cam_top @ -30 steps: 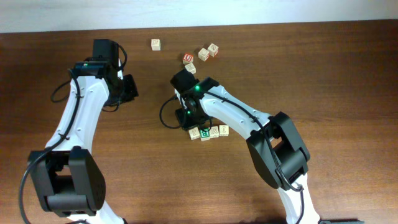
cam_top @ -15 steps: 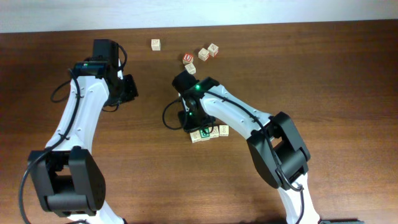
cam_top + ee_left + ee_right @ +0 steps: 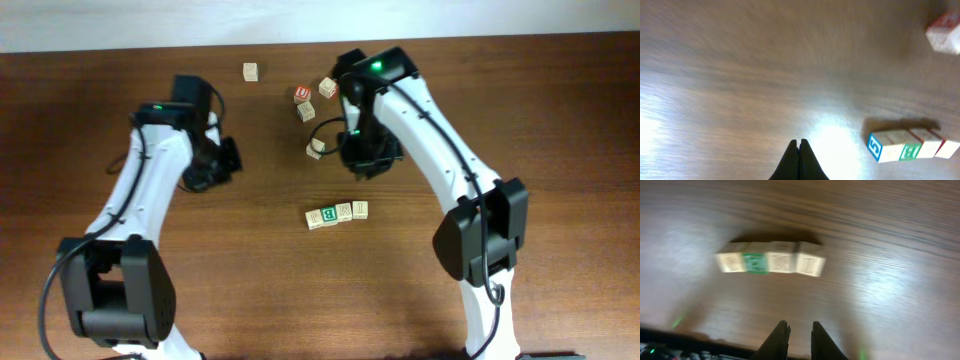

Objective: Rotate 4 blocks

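Blocks (image 3: 336, 213): four in a close row, none gripped.
Left claw (image 3: 801, 146): fingers pressed together, empty.
Right claw (image 3: 800, 329): narrow gap, empty.

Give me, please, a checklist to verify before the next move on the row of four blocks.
1. The four blocks lie side by side in one row: ok.
2. The green B block is second from one end, not covered: ok.
3. The left gripper is shut, empty and clear of the row: ok.
4. The right gripper is slightly open, holds nothing and is clear of the row: ok.
5. The red-topped cube lies apart from the row: ok.
6. Every block is turned to its wanted face: cannot tell, the wrist views are blurred.
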